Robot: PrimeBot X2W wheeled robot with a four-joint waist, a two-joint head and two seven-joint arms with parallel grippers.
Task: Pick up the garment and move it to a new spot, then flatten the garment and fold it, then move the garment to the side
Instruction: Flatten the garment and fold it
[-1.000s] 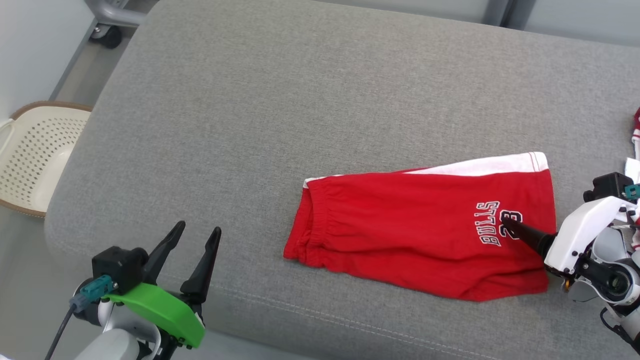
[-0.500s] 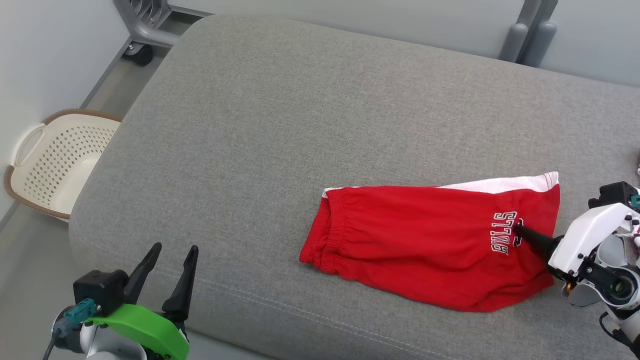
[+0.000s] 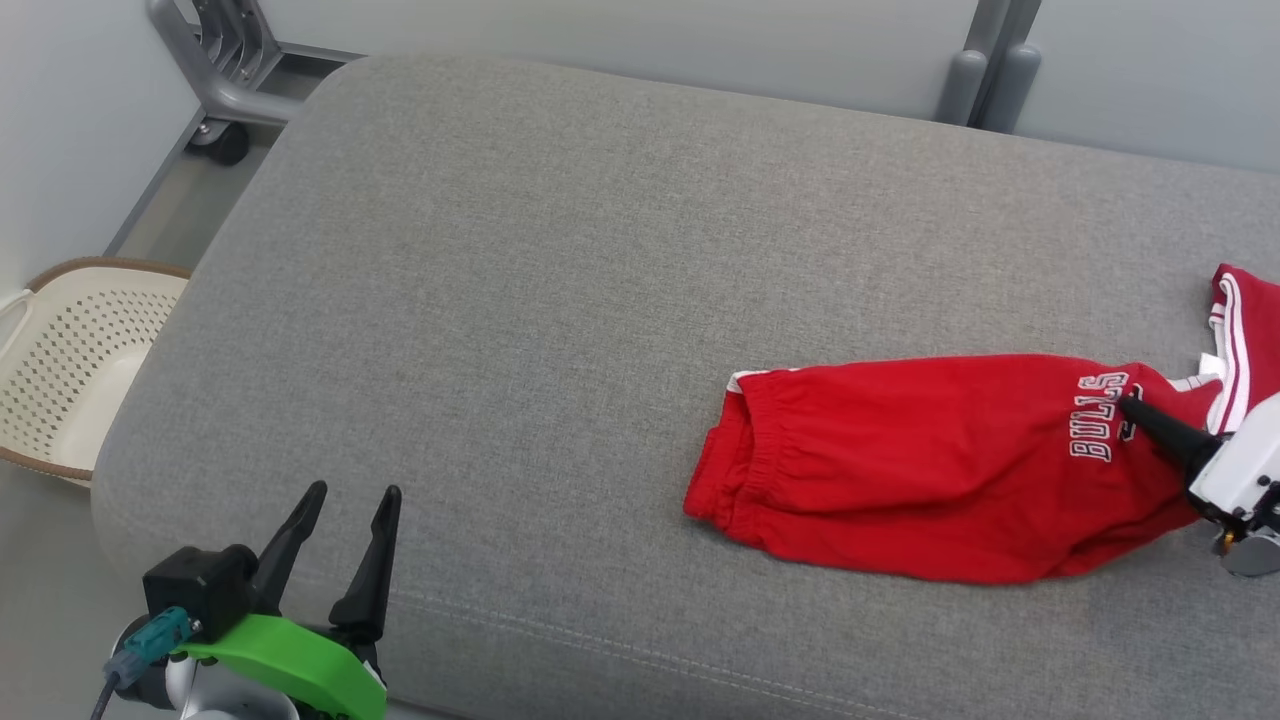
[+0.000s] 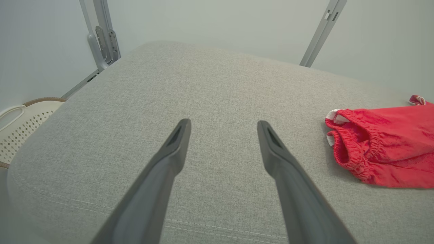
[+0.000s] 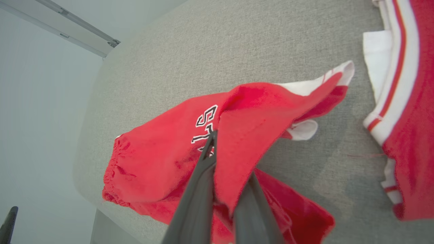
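Head view: red shorts point(image 3: 930, 470) lie on the right part of the grey cushion point(image 3: 540, 260), waistband toward the left | right gripper point(image 3: 1124, 404) clenched on their leg end at the BULLS print point(image 3: 1100, 432), cloth bunched there | left gripper point(image 3: 353, 490) spread wide, empty, at the front edge, well apart from the shorts | second red-white garment point(image 3: 1245, 320) beside them

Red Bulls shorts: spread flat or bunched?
Partly bunched: the right hand, shut on the red fabric shorts by the lettering, tents that end; the waistband lies on the grey cushion.
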